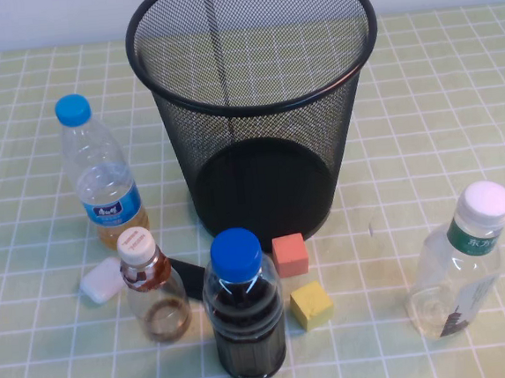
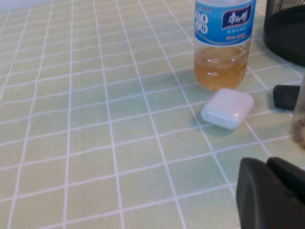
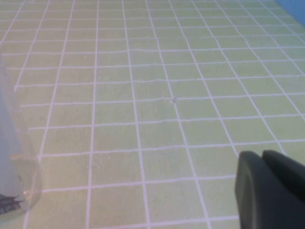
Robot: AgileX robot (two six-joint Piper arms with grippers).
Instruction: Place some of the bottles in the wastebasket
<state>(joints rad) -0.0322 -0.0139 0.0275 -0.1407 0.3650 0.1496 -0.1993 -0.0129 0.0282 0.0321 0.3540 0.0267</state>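
Fingers first: I can't tell how either set stands. Left gripper shows only as dark finger bodies at the lower right of the left wrist frame, low over the checked tablecloth, nothing in it. Right gripper looks the same at the lower right of the right wrist frame, also holding nothing. Neither arm appears in the high view beyond a dark sliver at the lower left corner.

Nothing picked yet, so my read is we're at the first reach.

Layout in the high view:
- wire-mesh wastebasket at upper centre, upright, mouth open, no bottle inside.
- small cream-capped bottle at lower left, upright, just beside the dark blue-capped bottle and a white earbud case.
- squat white-capped bottle at lower right, standing clear of everything.
- tall blue-capped bottle at left, amber liquid in its base.
- red block and yellow block in front of the basket.

My plan: right arm takes the squat bottle first, since it has free space all round. Its base sits at the left edge of the right wrist frame, so I'd swing toward it, grip the body below the cap, lift above the rim, release over the middle. The left-side pick is tighter; I'd approach from the open side so the case and dark bottle aren't knocked.
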